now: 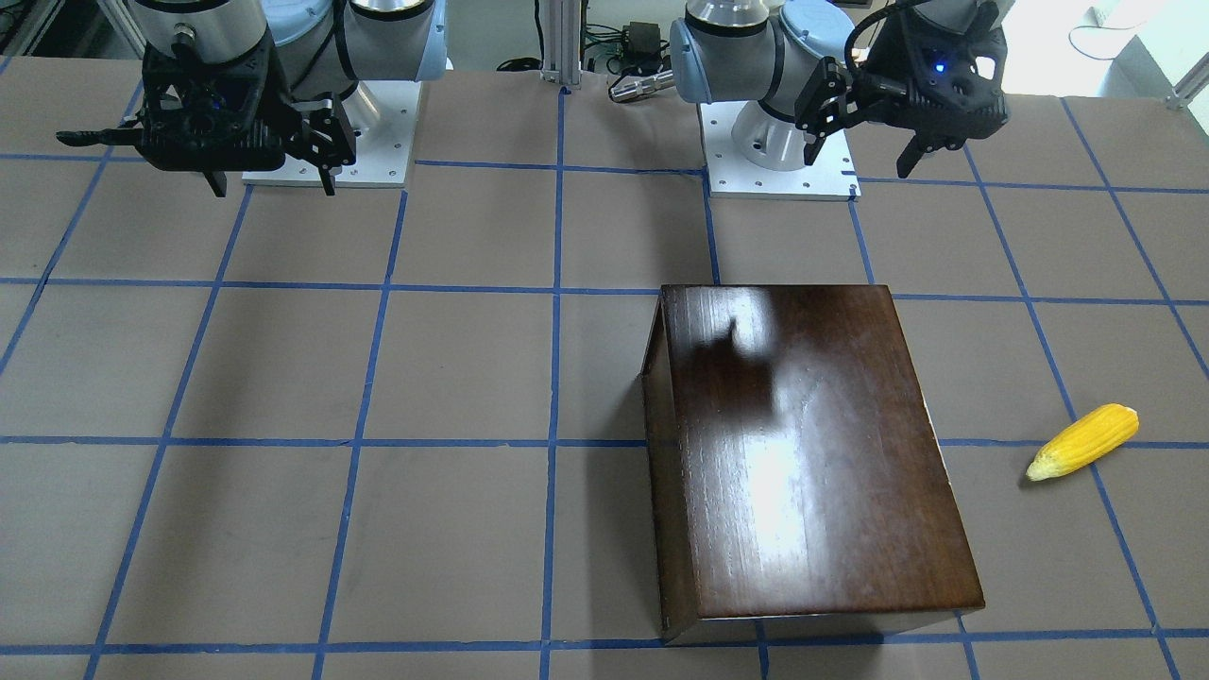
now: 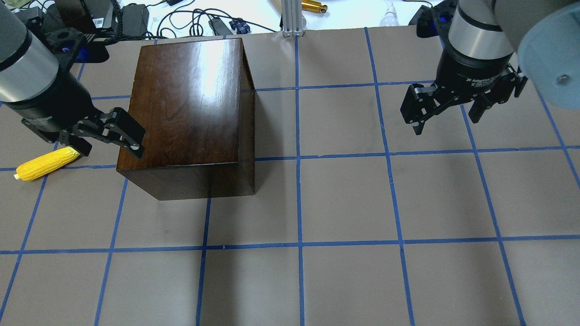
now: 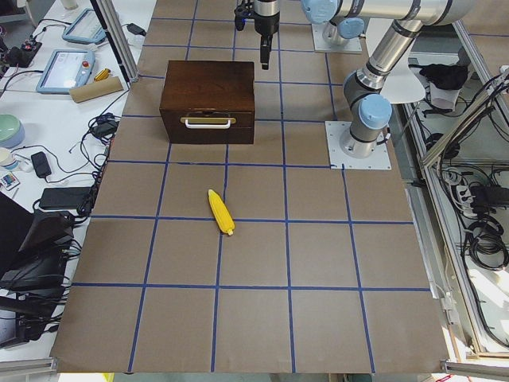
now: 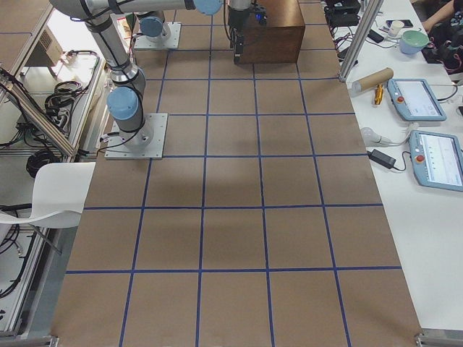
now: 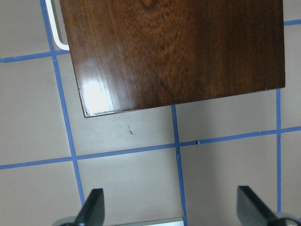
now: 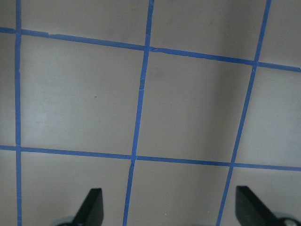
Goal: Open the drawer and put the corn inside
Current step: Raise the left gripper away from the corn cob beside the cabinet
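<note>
Fingers [image 1: 814, 137] of left gripper [image 1: 858, 167] gape, well apart from corn [image 1: 1083, 441].

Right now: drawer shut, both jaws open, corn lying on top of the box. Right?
Not quite. The corn lies on the table, apart from the box on the robot's left side, not on top of it; the overhead view shows it. Drawer shut, both jaws open: that holds.

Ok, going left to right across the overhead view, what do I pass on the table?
corn → dark wooden box → right gripper
</note>
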### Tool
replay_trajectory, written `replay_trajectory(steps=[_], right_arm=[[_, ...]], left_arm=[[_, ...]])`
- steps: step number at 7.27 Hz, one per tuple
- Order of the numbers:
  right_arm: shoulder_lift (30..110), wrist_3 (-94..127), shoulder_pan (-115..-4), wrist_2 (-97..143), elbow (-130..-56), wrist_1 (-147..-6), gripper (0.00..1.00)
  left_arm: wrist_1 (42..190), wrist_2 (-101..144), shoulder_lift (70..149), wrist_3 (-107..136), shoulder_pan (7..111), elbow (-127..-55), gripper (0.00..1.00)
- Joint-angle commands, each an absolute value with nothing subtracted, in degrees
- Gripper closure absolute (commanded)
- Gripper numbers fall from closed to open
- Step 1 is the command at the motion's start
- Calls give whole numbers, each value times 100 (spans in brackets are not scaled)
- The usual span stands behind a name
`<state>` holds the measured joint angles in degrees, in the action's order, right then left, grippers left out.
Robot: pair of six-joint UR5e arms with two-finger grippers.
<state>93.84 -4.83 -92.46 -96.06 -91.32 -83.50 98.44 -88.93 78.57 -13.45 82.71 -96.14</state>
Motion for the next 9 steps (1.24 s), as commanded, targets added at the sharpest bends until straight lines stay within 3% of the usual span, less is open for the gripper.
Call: replay_trajectory(steps=[1,4,9], right_arm=[[9387,-483,-9246,-9606,-9132,-8350,0],[9387,-483,-9246,-9606,-9132,-8350,0],[9378,-483,-9246,-9598,-9132,-8350,0]], left_arm=[[9844,-8895,7857,-1345,8271,-9633,0],[9818,-8868,7892,-1319,8288,-9616,0],[9791,-8912,8612,-555,8506,-8878,0]])
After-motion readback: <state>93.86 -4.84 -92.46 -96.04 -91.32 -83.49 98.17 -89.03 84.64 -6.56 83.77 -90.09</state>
